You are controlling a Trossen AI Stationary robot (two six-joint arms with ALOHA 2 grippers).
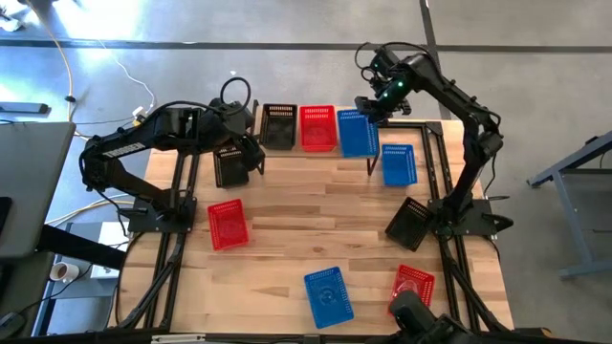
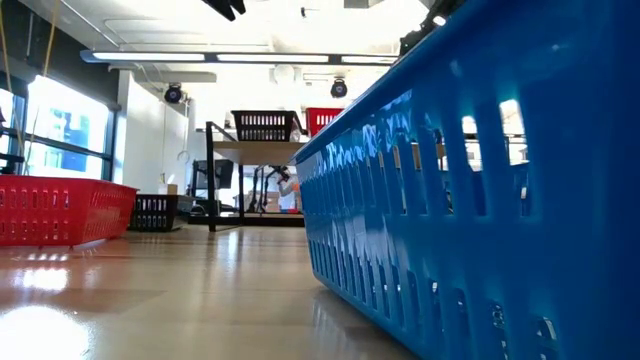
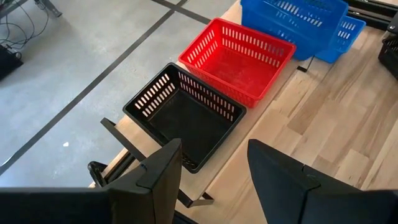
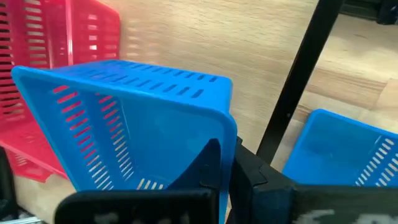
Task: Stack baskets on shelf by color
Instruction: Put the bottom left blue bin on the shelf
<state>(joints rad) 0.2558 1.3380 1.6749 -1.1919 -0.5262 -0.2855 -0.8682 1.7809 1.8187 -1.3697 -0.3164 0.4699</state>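
On the shelf [image 1: 316, 158], the right gripper [image 4: 225, 163] pinches the blue basket's [image 4: 124, 124] thin wall: light, stiff, probably slippery plastic.

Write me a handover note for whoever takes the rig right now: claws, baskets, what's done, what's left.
Right claw: shut on the blue basket, at the shelf's right end.
Left claw: open, empty, near the shelf's left end.
On shelf: black basket, red basket, and the held blue one.
On table: two black, two red, two blue.
Done: one of each colour up. Left: release blue, stack the other six.
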